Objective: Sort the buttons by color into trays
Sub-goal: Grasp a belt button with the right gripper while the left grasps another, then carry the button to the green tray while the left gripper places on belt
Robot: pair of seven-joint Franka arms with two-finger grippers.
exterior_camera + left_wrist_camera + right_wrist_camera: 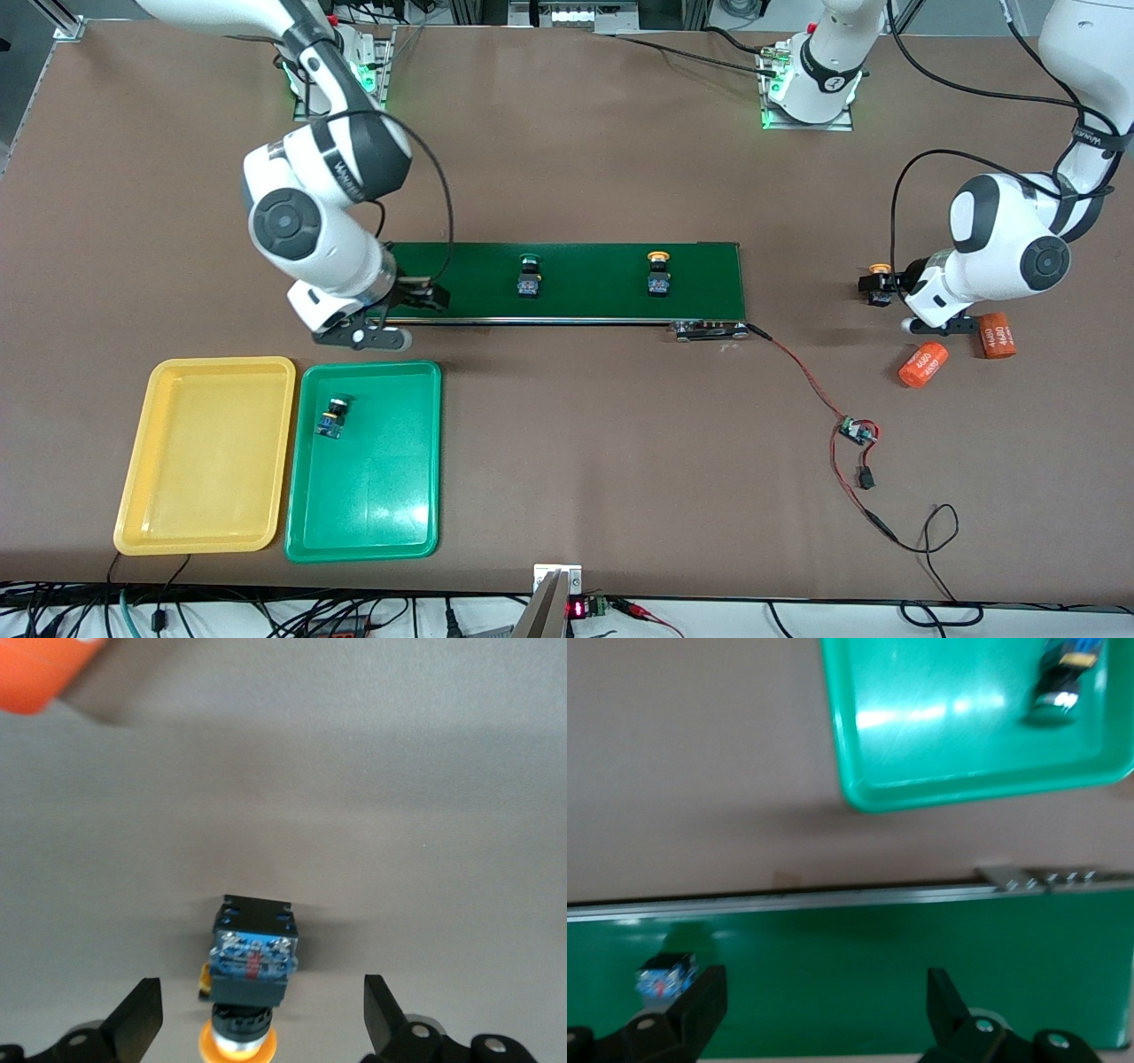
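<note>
Right gripper [432,297] hangs wide open over the conveyor belt [567,282] end; a green button [529,276] and yellow button [658,274] sit farther along the belt. Left gripper [873,290], wide open around another yellow button [251,966] on the open worktop at the left arm's end, beside orange cylinders [923,365] marked 4680. Another green button [332,416] lies in the green tray [363,532]; the yellow tray [208,523] sits beside it.

A long dark-green conveyor belt [611,282] lies across the middle of the brown worktop [576,159]. From its end toward the left arm, a thin red-and-black cable [802,372] runs to a small circuit board [856,431], nearer the front camera. Two orange cylinders marked 4680 [923,365] [998,335] lie on the worktop near each other, at the left arm's end.
</note>
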